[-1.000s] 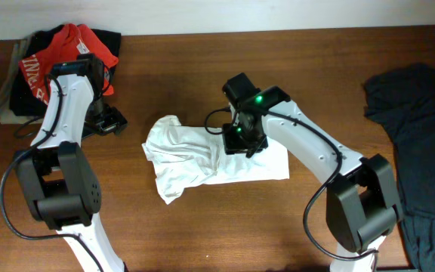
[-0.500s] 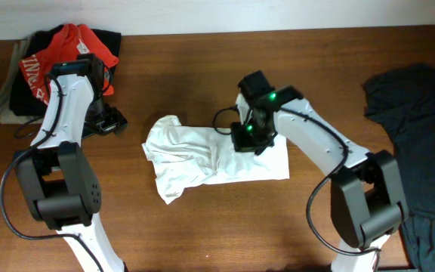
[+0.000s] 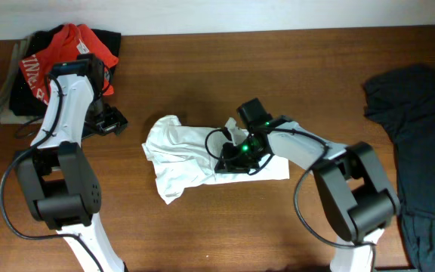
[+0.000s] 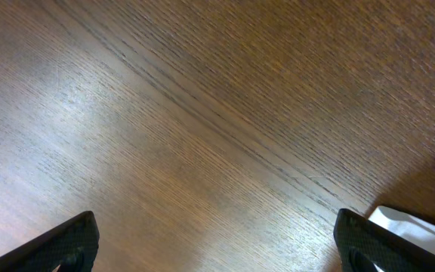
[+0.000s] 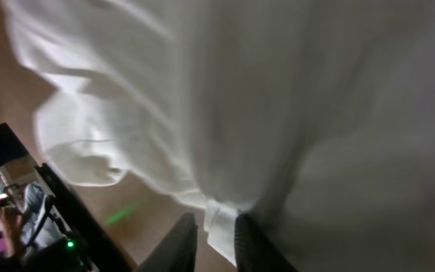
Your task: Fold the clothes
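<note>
White garment [image 3: 191,155] lies crumpled on the worktop [image 3: 202,227] directly under your right hand [image 3: 229,161], whose nearly closed fingers [image 5: 181,240] pinch a fold. Your left hand [image 4: 217,245] gapes wide over bare wood, holding nothing.

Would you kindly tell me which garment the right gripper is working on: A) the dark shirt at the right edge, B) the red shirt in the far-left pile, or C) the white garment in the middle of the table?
C: the right gripper is down on the white garment, and its wrist view shows a fold of white cloth pinched between the fingers.
</note>
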Tool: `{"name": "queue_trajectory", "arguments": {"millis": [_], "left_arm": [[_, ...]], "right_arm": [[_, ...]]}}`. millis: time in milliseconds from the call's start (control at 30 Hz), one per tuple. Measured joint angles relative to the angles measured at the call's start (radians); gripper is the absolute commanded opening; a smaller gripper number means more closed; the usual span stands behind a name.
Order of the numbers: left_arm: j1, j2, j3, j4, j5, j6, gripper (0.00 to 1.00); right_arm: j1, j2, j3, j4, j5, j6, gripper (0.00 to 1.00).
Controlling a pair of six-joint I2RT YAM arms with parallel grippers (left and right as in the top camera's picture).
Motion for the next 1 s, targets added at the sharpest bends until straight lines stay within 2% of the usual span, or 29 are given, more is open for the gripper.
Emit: {"name": "queue_trajectory", "arguments": {"millis": [233, 300, 333, 400, 433, 467, 633, 867, 1000], "left_arm": [[0.0, 0.0, 0.0, 0.006, 0.0, 0.0, 0.99], [0.0, 0.0, 0.0, 0.015, 0.012, 0.0, 0.99], [0.0, 0.0, 0.0, 0.028, 0.031, 0.011, 0.99], [0.0, 0.0, 0.0, 0.063, 0.083, 0.058, 0.99], [0.0, 0.0, 0.0, 0.078, 0.111, 0.08, 0.99], [0.0, 0.0, 0.0, 0.092, 0.159, 0.119, 0.99], [-0.002, 0.0, -0.01, 0.088, 0.33, 0.24, 0.99], [0.0, 0.0, -0.172, 0.086, 0.578, 0.367, 0.98], [0.007, 0.0, -0.237, 0.085, 0.659, 0.447, 0.98]], "right_arm": [[-0.009, 0.04, 0.008, -0.002, -0.032, 0.028, 0.23], [-0.014, 0.033, 0.027, -0.057, 0.003, 0.027, 0.31], [-0.019, 0.016, 0.043, -0.104, 0.046, 0.027, 0.45], [-0.027, -0.029, 0.08, -0.187, 0.135, 0.032, 0.83], [-0.031, -0.048, 0.103, -0.22, 0.176, 0.032, 0.96], [-0.038, -0.085, 0.144, -0.263, 0.238, 0.03, 1.0], [-0.098, -0.214, 0.296, -0.362, 0.396, 0.024, 0.99], [-0.204, -0.22, 0.31, -0.391, 0.455, 0.023, 0.99], [-0.234, -0.22, 0.304, -0.384, 0.46, 0.023, 0.99]]}}
